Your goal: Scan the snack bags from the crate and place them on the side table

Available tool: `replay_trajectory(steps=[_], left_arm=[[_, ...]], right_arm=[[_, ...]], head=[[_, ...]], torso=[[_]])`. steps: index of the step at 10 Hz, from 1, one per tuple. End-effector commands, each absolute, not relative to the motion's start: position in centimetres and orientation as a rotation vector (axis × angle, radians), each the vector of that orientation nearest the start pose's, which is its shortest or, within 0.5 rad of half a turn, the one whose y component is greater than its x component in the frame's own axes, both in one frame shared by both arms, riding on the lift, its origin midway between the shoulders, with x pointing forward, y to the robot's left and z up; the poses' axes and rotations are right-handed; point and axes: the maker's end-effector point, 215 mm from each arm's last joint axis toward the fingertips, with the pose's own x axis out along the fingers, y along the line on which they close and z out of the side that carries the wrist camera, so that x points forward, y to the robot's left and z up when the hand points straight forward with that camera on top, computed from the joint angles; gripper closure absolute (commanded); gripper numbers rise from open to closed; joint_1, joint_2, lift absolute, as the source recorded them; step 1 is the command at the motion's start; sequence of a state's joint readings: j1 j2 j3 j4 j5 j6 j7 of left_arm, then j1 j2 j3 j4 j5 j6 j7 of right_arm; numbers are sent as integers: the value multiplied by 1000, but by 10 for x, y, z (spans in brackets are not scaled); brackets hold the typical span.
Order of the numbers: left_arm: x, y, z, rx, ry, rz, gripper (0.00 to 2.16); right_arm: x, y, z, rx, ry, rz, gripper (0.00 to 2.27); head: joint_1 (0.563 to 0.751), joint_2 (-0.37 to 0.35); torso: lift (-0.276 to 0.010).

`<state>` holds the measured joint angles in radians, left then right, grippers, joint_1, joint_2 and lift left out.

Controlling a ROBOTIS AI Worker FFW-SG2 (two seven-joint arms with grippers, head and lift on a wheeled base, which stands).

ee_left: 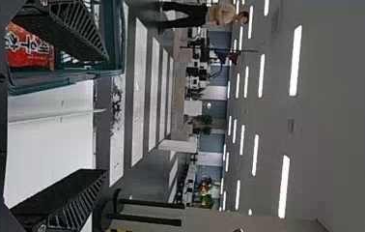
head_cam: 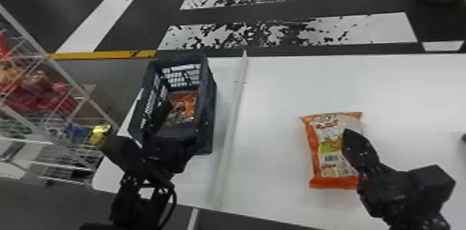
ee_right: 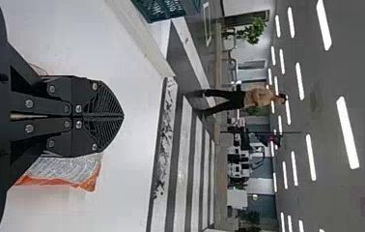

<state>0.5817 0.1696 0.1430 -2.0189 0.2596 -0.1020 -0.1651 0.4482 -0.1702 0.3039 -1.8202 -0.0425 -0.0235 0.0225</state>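
Right fingers (head_cam: pixel 351 140) together — above orange snack bag (head_cam: pixel 327 148)

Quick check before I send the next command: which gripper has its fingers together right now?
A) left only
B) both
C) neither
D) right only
D: in the right wrist view the right gripper has its two fingers meeting along their length, while the left gripper has its fingers spread wide apart.

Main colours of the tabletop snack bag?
The snack bag is orange and cream, clearest in the head view.
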Motion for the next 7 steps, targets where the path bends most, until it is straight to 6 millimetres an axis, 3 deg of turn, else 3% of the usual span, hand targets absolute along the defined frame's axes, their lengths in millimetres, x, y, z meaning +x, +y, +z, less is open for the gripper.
replay_trajectory(steps=[1, 5, 7], left_arm=[[421, 289, -345, -53, 17, -110, 66], [419, 291, -349, -57, 21, -110, 70], [419, 291, -349, -57, 22, -113, 76]], right_arm=[[418, -82, -465, -48, 277, 370, 2250], [430, -78, -531, -113, 409, 399, 2250], [427, -79, -551, -124, 441, 405, 2250]], head=[[695, 275], [695, 282], [695, 278]], torso=[[-81], [-81], [-81]])
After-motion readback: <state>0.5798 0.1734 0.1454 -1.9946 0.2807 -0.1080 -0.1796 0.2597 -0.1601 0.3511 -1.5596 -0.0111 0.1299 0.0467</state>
